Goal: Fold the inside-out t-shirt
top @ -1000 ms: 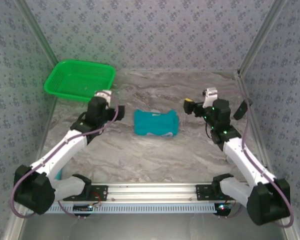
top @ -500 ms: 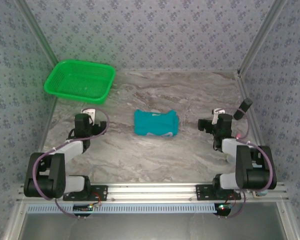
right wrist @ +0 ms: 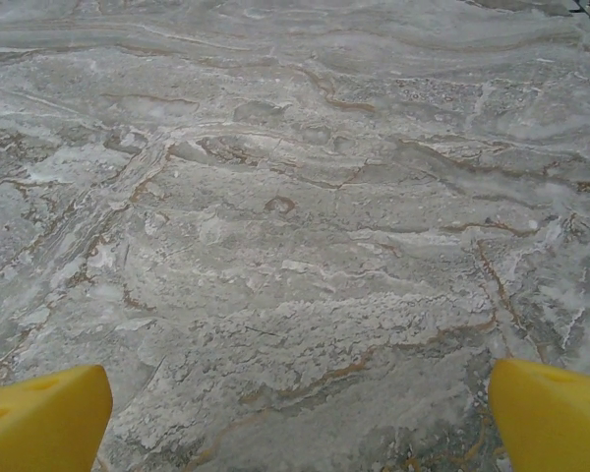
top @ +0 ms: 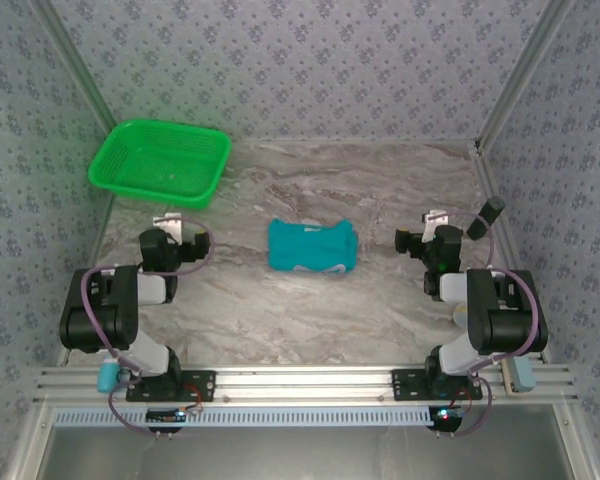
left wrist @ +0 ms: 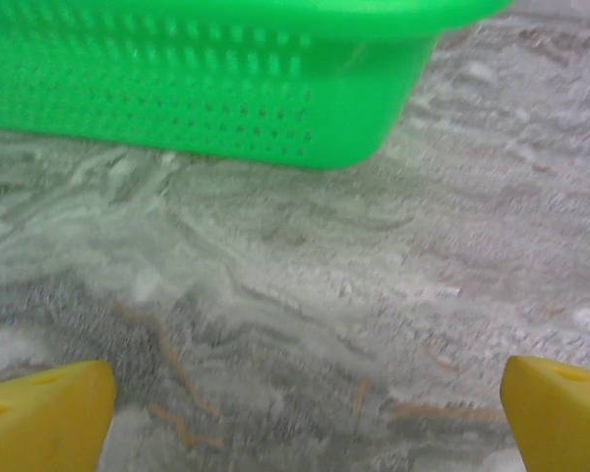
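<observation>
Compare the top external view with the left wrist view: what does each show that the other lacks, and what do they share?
Top external's extra: the teal t-shirt, lying as a compact bundle at mid-table, and the right arm. Left wrist's extra: a close look at the left gripper, its yellow fingertips spread wide with nothing between them. Shared: the green basket standing on the marbled table.
</observation>
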{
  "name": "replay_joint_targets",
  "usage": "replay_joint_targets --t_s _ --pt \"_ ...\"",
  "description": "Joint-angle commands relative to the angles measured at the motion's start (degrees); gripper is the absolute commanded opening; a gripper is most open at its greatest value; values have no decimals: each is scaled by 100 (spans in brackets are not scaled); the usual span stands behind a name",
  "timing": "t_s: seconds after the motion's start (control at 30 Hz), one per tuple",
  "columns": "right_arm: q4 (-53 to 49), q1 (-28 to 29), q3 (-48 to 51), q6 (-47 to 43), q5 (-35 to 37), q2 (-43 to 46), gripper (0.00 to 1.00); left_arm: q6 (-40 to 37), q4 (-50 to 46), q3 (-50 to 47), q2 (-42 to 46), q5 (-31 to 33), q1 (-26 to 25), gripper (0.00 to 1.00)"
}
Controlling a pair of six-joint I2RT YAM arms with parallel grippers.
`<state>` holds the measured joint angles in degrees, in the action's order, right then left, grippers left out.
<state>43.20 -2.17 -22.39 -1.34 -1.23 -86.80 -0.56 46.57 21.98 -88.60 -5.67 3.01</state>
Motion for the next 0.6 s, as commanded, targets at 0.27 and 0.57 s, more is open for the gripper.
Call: replay_joint_targets --t_s 0.27,0.57 --pt "184 58 -63 -98 236 -16 100 73 107 114 67 -170 -1 100" --pt "180 32 -55 -51 245 -12 100 60 133 101 79 -213 1 100"
